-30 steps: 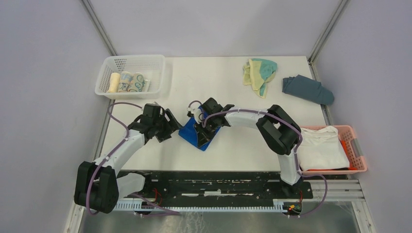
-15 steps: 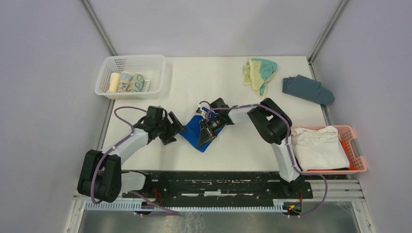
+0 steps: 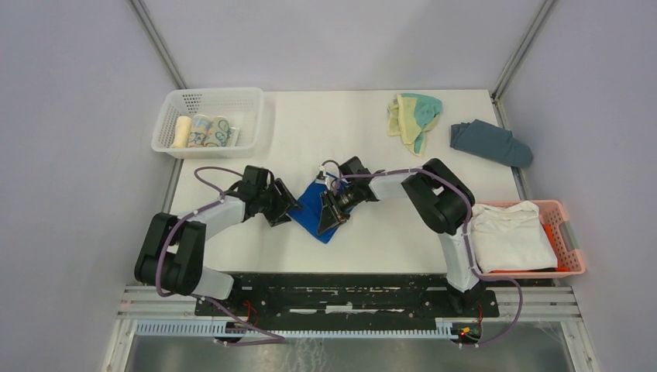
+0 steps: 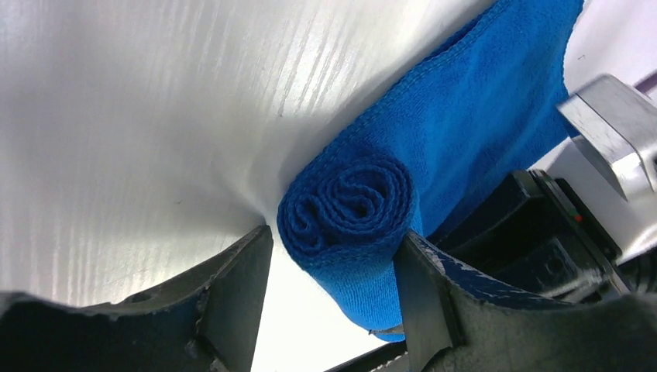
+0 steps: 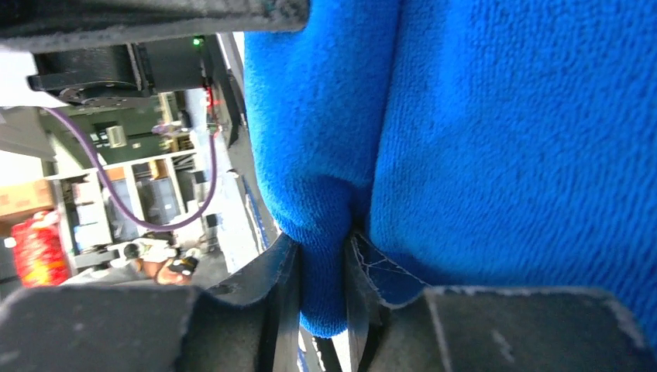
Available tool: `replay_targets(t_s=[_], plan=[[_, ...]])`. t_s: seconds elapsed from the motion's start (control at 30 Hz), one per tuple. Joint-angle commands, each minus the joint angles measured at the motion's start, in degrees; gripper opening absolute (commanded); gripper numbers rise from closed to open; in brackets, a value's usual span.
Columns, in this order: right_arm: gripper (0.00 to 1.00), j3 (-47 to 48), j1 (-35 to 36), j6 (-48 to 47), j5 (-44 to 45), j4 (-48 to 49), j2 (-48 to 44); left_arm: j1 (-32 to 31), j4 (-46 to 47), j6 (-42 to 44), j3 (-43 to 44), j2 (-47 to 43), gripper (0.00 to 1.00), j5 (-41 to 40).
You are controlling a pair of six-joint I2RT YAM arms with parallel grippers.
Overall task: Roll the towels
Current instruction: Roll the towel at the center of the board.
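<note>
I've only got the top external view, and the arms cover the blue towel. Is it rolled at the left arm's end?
Observer: Yes. The left wrist view shows the blue towel wound into a tight spiral at that end.
Operator: Is that arm gripping it?
Observer: No. The left end effector straddles the spiral. One finger touches it and the other shows a gap.
Operator: And the right side?
Observer: In the right wrist view, the right end effector pinches a fold of the towel between its fingers.
</note>
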Motion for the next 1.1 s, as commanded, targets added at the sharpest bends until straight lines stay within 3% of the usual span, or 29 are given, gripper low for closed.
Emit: replay_targets(t_s=[0.0,0.27,0.63,0.83,1.07], plan=[[0.34,-3.84,0.31,-5.36,16.00,-5.07,-5.40,-0.19,-0.67,0.26,0.49,3.35,0.66,-2.66],[0.57,-5.25,3.34,-11.91,37.02,-11.52,-20.00,-0.25,-2.18,1.92,0.23,4.92,0.64,-4.03],[0.64,-5.54,17.98,-23.55,68.53,-9.66,-29.71,-0.47,-2.57,2.23,0.04,5.52,0.64,-4.12],[0.64,-3.92,22.48,-27.93,71.11,-10.28,-26.27,-0.47,-2.81,2.36,0.22,5.41,0.64,-4.13],[0.64,-3.04,22.97,-29.15,69.96,-10.67,-18.85,-0.53,-2.66,2.58,0.46,5.94,0.64,-3.81]])
